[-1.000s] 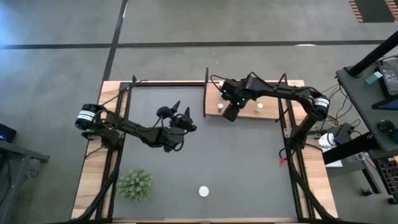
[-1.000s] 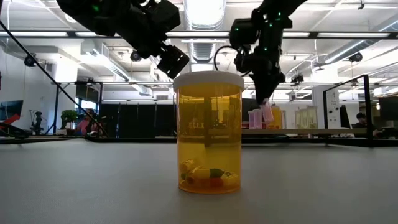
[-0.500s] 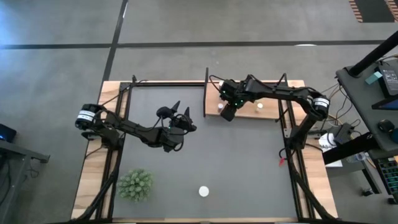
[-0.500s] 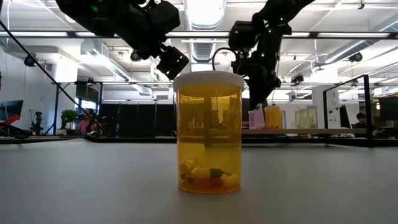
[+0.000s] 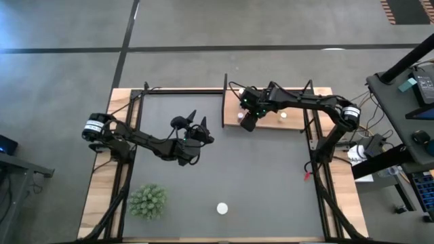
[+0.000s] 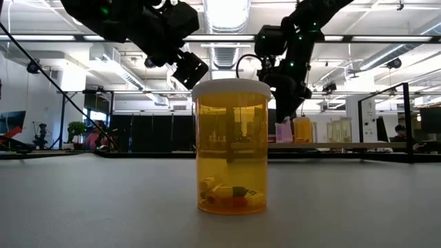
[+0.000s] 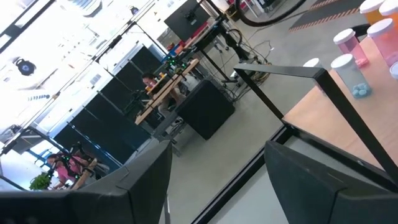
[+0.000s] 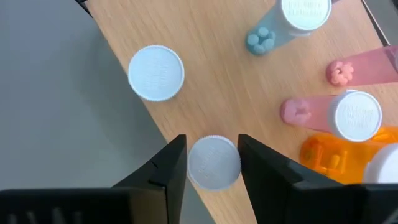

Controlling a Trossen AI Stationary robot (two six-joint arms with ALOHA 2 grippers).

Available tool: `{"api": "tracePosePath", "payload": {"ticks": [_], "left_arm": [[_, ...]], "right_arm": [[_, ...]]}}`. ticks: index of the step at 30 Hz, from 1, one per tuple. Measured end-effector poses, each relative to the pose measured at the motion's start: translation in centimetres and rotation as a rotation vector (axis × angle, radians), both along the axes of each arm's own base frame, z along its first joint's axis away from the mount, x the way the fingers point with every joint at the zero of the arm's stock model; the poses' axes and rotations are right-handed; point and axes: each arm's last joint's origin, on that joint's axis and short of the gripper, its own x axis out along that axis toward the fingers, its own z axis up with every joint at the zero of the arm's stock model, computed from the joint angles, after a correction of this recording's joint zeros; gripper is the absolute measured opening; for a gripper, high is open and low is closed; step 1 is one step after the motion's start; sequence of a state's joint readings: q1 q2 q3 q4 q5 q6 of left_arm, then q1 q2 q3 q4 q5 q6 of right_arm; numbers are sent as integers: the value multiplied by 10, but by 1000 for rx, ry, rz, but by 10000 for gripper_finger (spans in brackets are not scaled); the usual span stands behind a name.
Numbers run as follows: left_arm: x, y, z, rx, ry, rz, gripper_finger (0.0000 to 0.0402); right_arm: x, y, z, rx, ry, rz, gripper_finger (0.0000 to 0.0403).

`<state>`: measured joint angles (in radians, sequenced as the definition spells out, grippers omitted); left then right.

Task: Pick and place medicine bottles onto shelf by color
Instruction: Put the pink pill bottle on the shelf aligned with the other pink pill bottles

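right claw [image 8: 213, 163]: over the shelf's [image 5: 297, 123] left end, at the counter's far edge. Fingers [image 8: 166, 168] sit on either side of a white-capped bottle [image 8: 214, 162]; slight gaps show, so can't tell if it's gripped or just let go.
shelf bottles: another white cap [image 8: 156, 73] just beside it near the shelf's edge; pink bottle [image 8: 354, 114], orange bottle [image 8: 339, 155] and a clear one with blue pills [image 8: 292, 22] further along the board.
left claw [image 5: 196, 124]: in the air above mid-mat [image 5: 271, 176], well apart from the shelf, fingers apart, empty.
orange bottle, near edge [image 6: 231, 147]: upright on the mat, white cap [image 5: 222, 208], alone.
plant [image 5: 148, 200]: near-left corner of the mat.
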<state>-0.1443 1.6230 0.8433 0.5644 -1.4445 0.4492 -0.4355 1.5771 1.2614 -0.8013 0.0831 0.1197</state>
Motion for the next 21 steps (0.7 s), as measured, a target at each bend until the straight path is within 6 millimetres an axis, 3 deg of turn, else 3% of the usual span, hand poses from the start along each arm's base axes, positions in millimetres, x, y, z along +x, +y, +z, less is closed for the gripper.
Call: {"api": "tracePosePath", "payload": {"ticks": [21], "left_arm": [[0, 0, 0, 0, -1, 0, 240]], "right_arm": [[-7, 3, 8, -12, -29, 8, 137]]}}
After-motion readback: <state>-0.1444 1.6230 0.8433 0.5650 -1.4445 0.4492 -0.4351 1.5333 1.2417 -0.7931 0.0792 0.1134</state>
